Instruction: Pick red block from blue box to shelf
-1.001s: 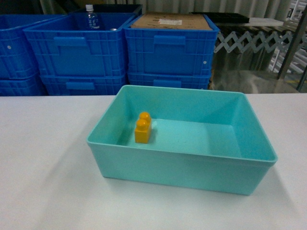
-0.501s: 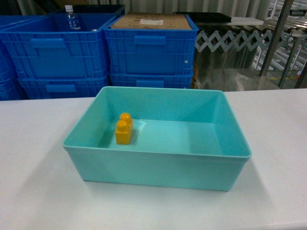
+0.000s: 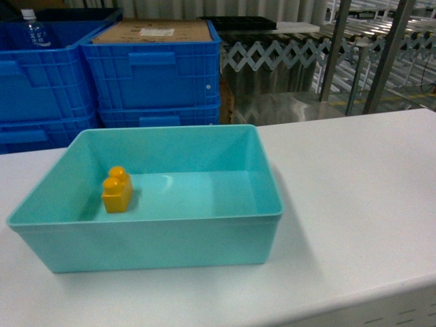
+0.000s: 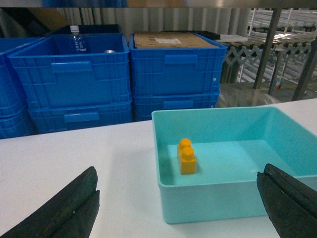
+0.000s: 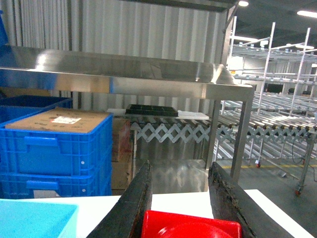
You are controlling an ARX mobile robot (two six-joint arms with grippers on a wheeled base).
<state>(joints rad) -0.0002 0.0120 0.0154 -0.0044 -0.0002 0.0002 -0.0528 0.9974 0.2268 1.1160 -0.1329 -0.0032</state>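
Turquoise plastic fills the head view: the blue box (image 3: 143,197) sits on the white bench (image 3: 354,197) and holds only a yellow two-stud block (image 3: 117,191) near its left wall. No red block lies in it, so you can judge the pick done; neither tool shows here. Behind stand dark blue crates (image 3: 153,75), one capped with cardboard (image 3: 153,30), one holding a water bottle (image 3: 30,27).

From the left wrist view, the left tool (image 4: 181,208) is spread wide with nothing between its fingers (image 4: 64,208). The blue box lies just ahead of it and toward its right finger, the yellow block inside.

From the right wrist view, the right tool (image 5: 190,206) is pinching the red block (image 5: 190,230), its stud just showing low between the two fingers. The steel shelf (image 5: 124,74) runs above and ahead of that tool, well apart from it. What is left for you, by my reading, is the carry and the placing on the shelf.
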